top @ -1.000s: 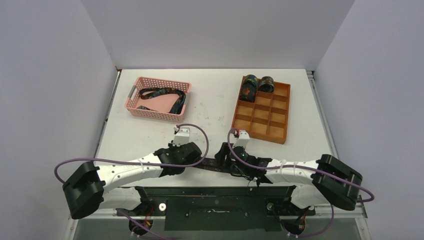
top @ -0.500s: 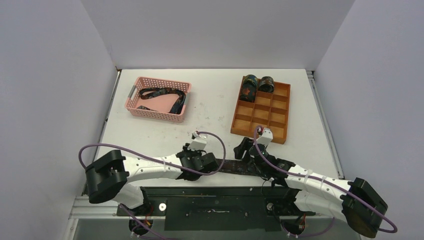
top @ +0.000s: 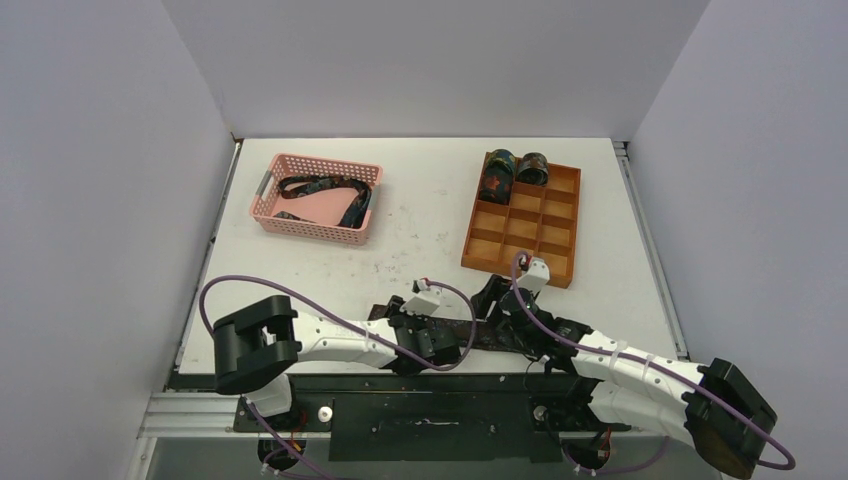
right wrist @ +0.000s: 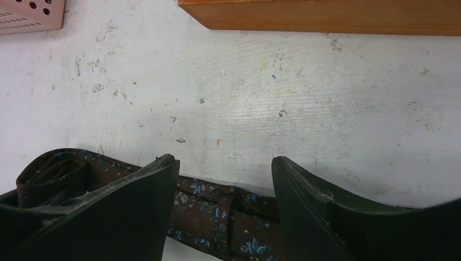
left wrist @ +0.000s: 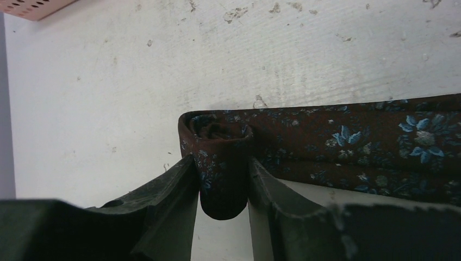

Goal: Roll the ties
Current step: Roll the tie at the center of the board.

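Dark floral tie [left wrist: 348,136] part-rolled at the near edge of the scuffed white table [right wrist: 272,92]

The left gripper [left wrist: 223,185] clamps the tie's small rolled end. The right gripper [right wrist: 224,163] stands released, fingers spread over the flat length. Farther back, three rolled ties [top: 497,178] fill far cells of an orange wooden grid tray [top: 540,240] — a loose tie [top: 320,186] lies in a pink perforated basket [top: 300,228].

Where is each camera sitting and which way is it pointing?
Top: high behind the left arm and right arm, looking down on the table, basket and tray.
Left wrist: low over the table, facing the rolled end of the tie; left fingers pinch it.
Right wrist: low, facing the tray's wall; right fingers stand apart over the tie.
Shared: both wrist views show that rolled end.
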You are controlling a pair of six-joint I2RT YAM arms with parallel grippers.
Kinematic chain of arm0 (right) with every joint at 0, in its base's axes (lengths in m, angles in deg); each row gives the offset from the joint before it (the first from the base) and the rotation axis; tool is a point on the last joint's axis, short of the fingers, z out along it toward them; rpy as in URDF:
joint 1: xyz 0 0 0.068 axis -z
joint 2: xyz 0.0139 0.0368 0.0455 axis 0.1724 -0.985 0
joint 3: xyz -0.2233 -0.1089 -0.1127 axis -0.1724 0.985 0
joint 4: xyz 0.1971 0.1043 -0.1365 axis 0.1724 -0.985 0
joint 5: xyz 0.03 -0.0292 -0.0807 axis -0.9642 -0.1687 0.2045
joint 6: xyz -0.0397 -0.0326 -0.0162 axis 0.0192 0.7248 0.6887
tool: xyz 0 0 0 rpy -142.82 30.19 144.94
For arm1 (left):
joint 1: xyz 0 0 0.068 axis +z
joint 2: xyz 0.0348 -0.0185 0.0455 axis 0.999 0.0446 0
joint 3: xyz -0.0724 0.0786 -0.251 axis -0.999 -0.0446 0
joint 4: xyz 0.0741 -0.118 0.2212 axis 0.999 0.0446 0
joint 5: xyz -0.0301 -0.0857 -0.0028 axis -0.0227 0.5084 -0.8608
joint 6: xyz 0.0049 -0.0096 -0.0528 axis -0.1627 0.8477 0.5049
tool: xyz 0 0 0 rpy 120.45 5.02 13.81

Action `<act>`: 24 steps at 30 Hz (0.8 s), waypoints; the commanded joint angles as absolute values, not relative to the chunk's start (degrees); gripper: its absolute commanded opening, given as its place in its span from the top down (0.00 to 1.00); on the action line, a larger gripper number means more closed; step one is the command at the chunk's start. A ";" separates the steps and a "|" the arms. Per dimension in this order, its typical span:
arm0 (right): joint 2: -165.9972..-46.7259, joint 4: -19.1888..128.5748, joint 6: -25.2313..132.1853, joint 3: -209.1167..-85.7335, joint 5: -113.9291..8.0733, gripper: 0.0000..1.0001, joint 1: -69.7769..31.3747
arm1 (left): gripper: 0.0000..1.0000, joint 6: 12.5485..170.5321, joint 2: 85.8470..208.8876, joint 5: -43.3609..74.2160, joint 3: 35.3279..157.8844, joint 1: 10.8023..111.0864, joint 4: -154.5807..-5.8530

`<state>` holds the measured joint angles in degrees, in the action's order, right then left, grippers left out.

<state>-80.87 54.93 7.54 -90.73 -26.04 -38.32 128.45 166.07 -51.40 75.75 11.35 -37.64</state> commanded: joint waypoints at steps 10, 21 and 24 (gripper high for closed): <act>-79.78 55.55 7.56 -90.25 -25.89 0.35 -36.95 | 0.35 124.47 164.41 -43.75 77.79 10.72 -44.84; -79.25 56.10 10.65 -91.96 -31.42 0.30 -34.01 | 0.03 124.81 152.25 -39.17 76.50 11.46 -44.20; -79.00 58.58 12.91 -92.85 -37.37 0.29 -32.51 | 0.03 124.62 146.83 -37.19 75.59 13.14 -44.23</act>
